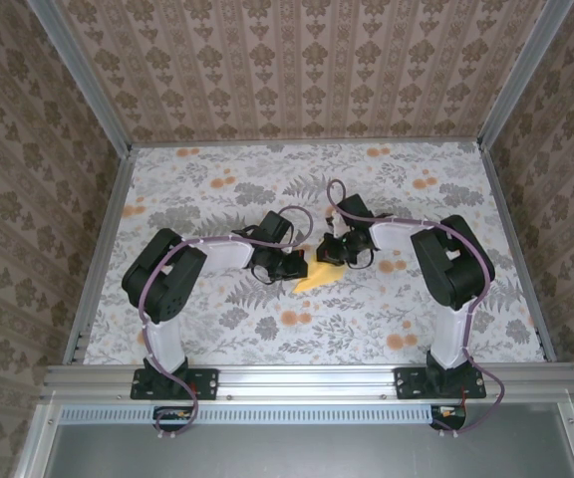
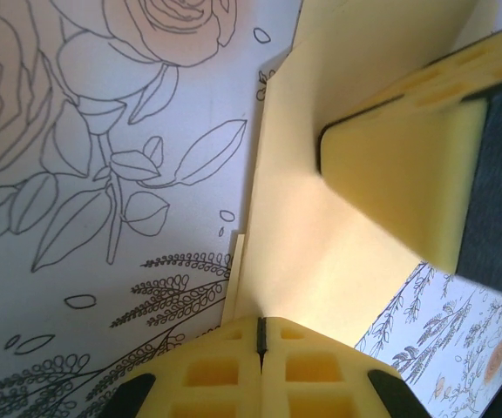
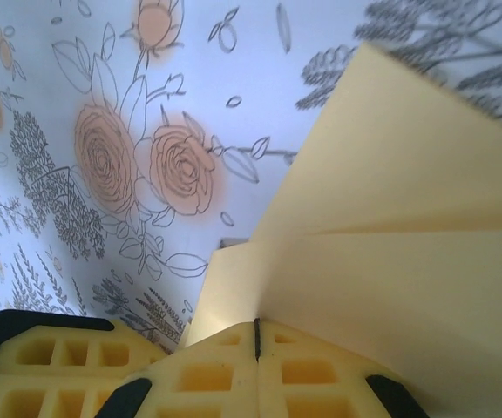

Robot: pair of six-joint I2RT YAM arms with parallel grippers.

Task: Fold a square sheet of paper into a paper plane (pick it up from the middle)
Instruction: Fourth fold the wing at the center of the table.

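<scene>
Paper plane [image 1: 314, 281], a pale-yellow pointed piece with folds in it, is at the middle of the flowered counter [image 1: 297, 189], between the two arms that bend inward from the near edge (left arm [image 1: 172, 274], right arm [image 1: 456, 264]). The left hand [image 2: 260, 335] is closed on one edge of the paper. The right hand [image 3: 257, 335] is closed on another edge, and its pad [image 2: 399, 183] shows over the paper in the left wrist view. Small orange flowers [image 3: 181, 165] are printed just beside it.
</scene>
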